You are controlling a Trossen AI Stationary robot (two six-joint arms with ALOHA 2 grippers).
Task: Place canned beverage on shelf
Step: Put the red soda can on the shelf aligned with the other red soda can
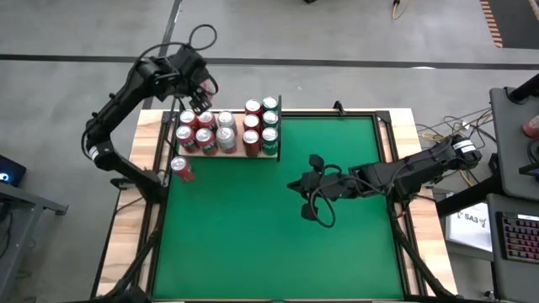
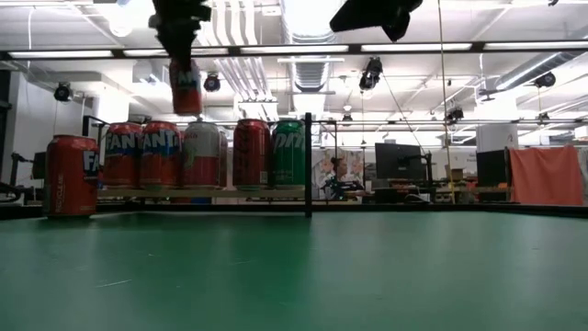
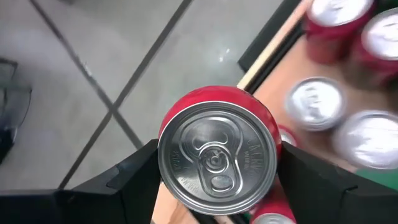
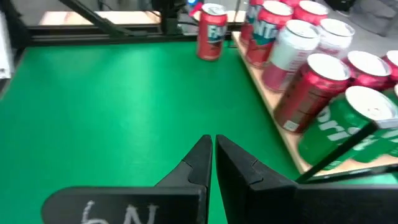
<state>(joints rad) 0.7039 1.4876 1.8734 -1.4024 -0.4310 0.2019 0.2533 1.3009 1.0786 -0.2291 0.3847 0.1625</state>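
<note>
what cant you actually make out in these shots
- Held red can: its label, left wrist view shows mostly the lid; low view cuts the left gripper off at the top edge.
- Shelf spot under that can: hidden by the arm in the high view.
- Right gripper: nothing hidden, fingers together.

Showing brushed, satin aluminium on the lid of the held red can [image 3: 216, 152], with a pressed pull-tab at frame centre. Presenting glossy printed metal on the cans [image 2: 197, 154] at left of the low view, picking up ceiling-light reflections. Displaying pale, matt wood grain on the shelf [image 4: 272, 98], edged by thin black metal rods [image 2: 308, 165]. Covering the table [image 1: 278, 227] in green, matt, felt-like cloth. Appearing as dark, matt, smooth plastic on the right gripper [image 4: 212, 163] fingers and on the left gripper [image 3: 214, 180].
</note>
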